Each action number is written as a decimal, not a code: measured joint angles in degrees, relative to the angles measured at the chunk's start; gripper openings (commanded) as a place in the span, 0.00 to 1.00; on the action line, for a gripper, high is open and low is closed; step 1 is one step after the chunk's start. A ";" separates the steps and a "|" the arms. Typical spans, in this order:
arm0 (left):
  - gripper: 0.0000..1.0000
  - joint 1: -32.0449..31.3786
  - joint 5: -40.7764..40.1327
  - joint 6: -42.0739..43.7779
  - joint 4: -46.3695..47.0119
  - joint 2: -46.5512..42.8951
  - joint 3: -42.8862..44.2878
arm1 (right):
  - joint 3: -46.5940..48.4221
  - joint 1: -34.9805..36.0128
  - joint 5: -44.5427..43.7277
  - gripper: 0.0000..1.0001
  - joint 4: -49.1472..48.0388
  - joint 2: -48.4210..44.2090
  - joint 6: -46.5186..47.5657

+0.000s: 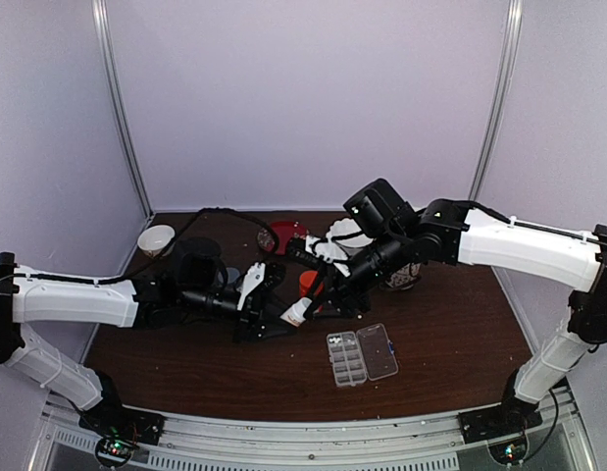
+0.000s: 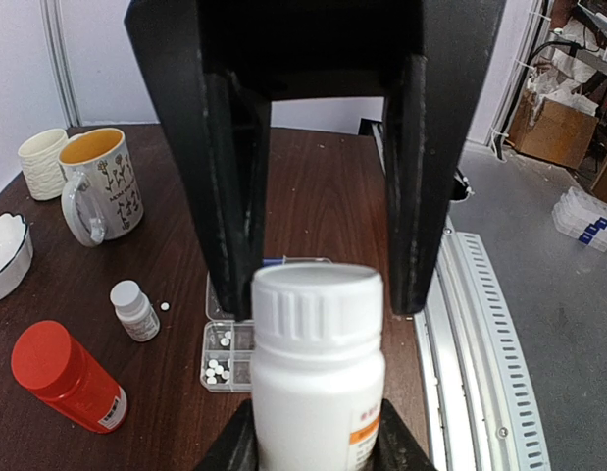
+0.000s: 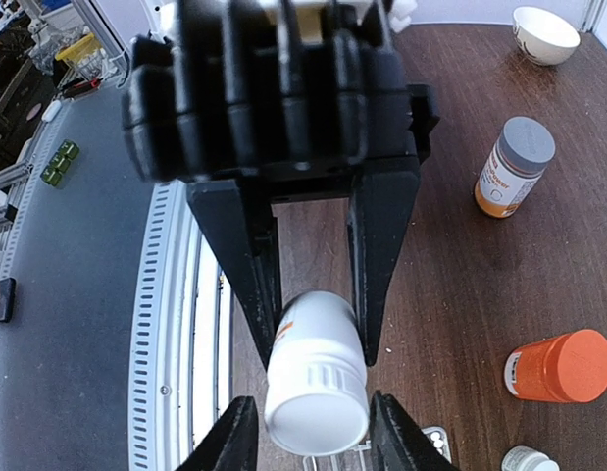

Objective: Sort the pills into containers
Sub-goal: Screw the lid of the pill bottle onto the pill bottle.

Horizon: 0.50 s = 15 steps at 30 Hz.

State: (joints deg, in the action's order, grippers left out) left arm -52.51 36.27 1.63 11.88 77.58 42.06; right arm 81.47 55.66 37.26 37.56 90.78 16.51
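Dark brown tabletop [image 1: 450, 334] inside pale lilac walls, and on my overhead feed both arms meet above the middle of it. My left gripper [image 2: 318, 444] is clamped on the body of a white bottle [image 2: 318, 383], a finger pressed to each side, with the ribbed cap [image 2: 318, 304] pointing at the other arm. My right gripper [image 3: 313, 417] straddles that cap, one finger on each side. From either wrist feed I cannot tell whether the pads bite on it or sit just clear. The pill box [image 1: 360, 355] lies on the table nearer the arm bases than the grippers, its clear lid swung flat to the right in the overhead view. My left wrist feed catches one end of it beside the held bottle. The end compartment [image 2: 217, 375] holds a small cluster of white pills [image 2: 213, 366], the one next to it seems to hold two, and the rest is hidden behind the bottle. One loose pill [image 2: 165, 306] lies on the wood just beside a small white bottle [image 2: 134, 310]. Near that lies an orange bottle [image 2: 66, 378] with a red cap. Further back stand a patterned mug [image 2: 104, 186], a ribbed cup [image 2: 41, 162] and a white bowl [image 2: 17, 273]. My right wrist feed also shows a grey-capped bottle [image 3: 514, 167] standing well apart from the box.
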 measured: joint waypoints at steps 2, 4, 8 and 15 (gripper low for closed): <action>0.08 0.00 0.02 0.00 0.00 0.00 0.04 | 0.02 0.04 0.00 0.36 0.00 0.00 0.07; 0.08 0.00 0.07 0.00 0.00 0.00 0.11 | 0.02 0.09 -0.02 0.34 -0.02 0.04 -0.20; 0.08 0.00 0.17 0.00 -0.26 0.00 0.13 | 0.04 0.13 -0.13 0.27 -0.02 0.37 -0.37; 0.08 0.00 -0.02 0.00 -0.90 0.00 0.13 | 0.04 0.33 -0.68 0.19 -0.09 0.55 -2.05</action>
State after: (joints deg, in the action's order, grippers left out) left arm -52.51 36.25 1.63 10.98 77.58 42.19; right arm 81.52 55.99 36.58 37.47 91.33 14.46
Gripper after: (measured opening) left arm 0.322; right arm 0.307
